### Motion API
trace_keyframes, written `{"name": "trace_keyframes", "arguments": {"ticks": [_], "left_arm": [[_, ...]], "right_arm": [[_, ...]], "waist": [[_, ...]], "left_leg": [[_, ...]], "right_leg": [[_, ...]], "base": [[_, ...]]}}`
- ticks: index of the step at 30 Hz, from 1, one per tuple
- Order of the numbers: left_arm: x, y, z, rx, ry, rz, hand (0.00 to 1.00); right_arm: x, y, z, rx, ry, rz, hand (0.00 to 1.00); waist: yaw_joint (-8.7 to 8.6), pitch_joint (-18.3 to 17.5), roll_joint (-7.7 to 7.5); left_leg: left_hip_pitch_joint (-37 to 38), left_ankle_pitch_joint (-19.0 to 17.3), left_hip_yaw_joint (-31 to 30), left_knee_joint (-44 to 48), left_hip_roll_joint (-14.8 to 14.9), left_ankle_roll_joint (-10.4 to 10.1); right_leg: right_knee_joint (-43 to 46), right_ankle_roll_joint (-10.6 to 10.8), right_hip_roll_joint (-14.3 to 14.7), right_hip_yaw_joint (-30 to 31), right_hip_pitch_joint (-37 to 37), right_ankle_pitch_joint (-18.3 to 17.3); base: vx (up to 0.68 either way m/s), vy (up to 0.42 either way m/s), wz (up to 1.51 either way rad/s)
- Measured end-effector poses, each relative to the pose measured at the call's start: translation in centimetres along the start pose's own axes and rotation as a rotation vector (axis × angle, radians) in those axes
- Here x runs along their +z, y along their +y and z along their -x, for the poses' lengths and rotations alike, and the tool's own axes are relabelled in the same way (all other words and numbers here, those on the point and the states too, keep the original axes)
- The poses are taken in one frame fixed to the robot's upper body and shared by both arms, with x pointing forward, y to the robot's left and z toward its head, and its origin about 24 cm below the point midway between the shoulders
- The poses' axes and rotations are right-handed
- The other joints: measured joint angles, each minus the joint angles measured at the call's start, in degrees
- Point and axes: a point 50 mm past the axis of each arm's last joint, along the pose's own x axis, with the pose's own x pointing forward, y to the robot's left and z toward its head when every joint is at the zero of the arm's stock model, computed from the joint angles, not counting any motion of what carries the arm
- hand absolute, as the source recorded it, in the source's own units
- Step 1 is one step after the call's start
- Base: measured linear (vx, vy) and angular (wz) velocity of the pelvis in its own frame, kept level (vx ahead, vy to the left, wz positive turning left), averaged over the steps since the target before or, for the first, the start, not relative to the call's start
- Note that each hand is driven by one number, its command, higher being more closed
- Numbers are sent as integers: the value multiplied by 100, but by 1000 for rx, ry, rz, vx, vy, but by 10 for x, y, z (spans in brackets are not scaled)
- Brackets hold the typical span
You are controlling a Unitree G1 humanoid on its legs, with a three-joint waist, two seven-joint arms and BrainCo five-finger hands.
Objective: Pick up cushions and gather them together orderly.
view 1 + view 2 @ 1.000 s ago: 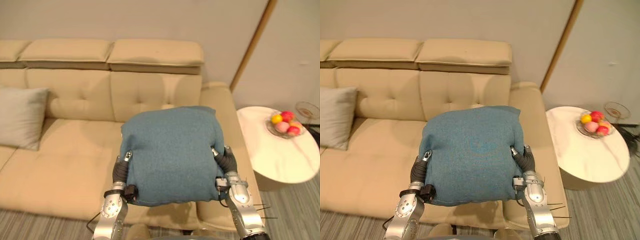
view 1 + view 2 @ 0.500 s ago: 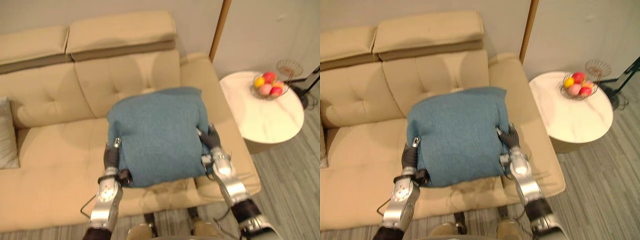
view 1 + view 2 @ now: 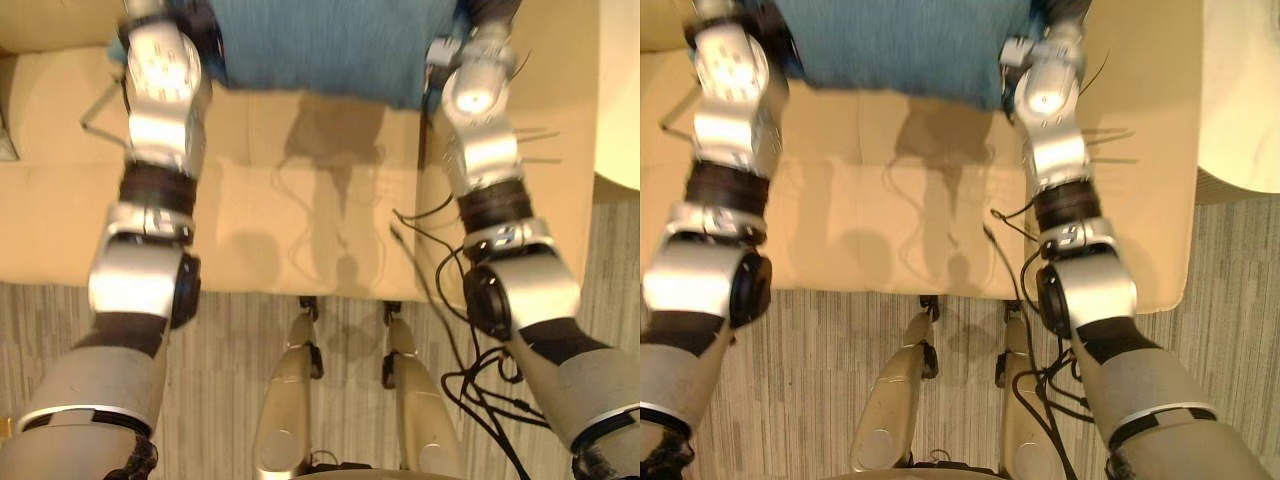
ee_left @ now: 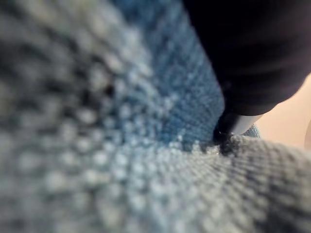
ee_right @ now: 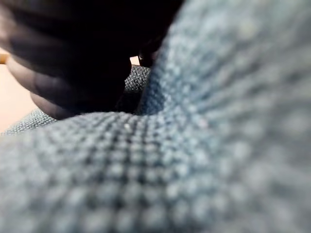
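Left eye view looks almost straight down. Nearest, along the bottom of the frame, is the striped grey floor (image 3: 225, 335). Above it the beige sofa (image 3: 300, 215) fills the middle, its front edge crossing the frame from side to side. A white table (image 3: 1240, 100) shows at the right edge of the right eye view.

Farthest, at the top edge, sits the blue cushion (image 3: 320, 45). Only its lower border is in frame, between the two arms that reach up from the lower corners. It appears to hang clear of the seat, though I cannot be sure.

Both wrist views are pressed close into blue weave. The left hand (image 4: 243, 48) shows its dark cover against one flank of the cushion, and the right hand (image 5: 73, 48) shows the same on the other. I cannot tell whether either hand is spread flat or curled into the cloth.

The step in hand looks like carrying the cushion to where it will be gathered. To do it well:
- Keep the inward squeeze equal on both sides, so the soft body neither slips down nor twists.
- Move both arms as one and hold the cushion level.
- Lift it high enough not to drag on the seat.
- Find the landing spot before lowering.
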Motion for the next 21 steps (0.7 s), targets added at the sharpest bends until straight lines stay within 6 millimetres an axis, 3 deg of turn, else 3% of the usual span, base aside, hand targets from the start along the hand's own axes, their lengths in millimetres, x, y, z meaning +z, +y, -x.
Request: {"name": "trace_keyframes", "arguments": {"ticks": [1, 3, 7, 12, 16, 21], "left_arm": [[12, -3, -9, 1, -17, 7, 0], [18, -4, -14, 2, -18, 7, 0], [6, -4, -15, -32, 59, -12, 0], [-34, -4, 7, -72, 195, 4, 0], [-90, 8, 48, -59, 372, -7, 0], [-113, 26, 67, -38, 441, -40, 0]], "right_arm": [[7, -3, -10, -12, -2, 7, 0], [12, -6, -17, -19, 1, 6, 0], [5, -12, -23, 28, 57, 15, 0], [-9, -5, -18, 152, 107, 103, 0], [-25, 1, -4, 231, 123, 143, 0], [-37, -1, 12, 253, 120, 90, 0]], "waist": [[1, 115, -7], [7, 126, -9], [1, 332, -10], [-90, 579, -19], [-137, 579, -19], [-143, 578, -21]], "left_leg": [[-109, 11, -32, -2, -1, 1], [-335, 31, -68, -2, -4, -2], [-664, 57, -135, -2, 22, -34], [-881, 61, -136, 1, 44, -39], [-825, 59, 15, 1, 51, -41], [-589, 51, 180, -1, 81, -46]], "right_leg": [[-3, 0, -1, -36, -93, 0], [-5, -1, -5, -79, -296, 2], [-3, -4, 10, -214, -567, 4], [0, -4, -14, -347, -735, 5], [54, -3, -19, -317, -740, 3], [369, -16, -8, -179, -730, -169]], "base": [[23, 112, 16], [36, 132, 12], [65, 145, 10], [59, 144, 6], [28, 147, -6], [-33, 103, -15]]}}
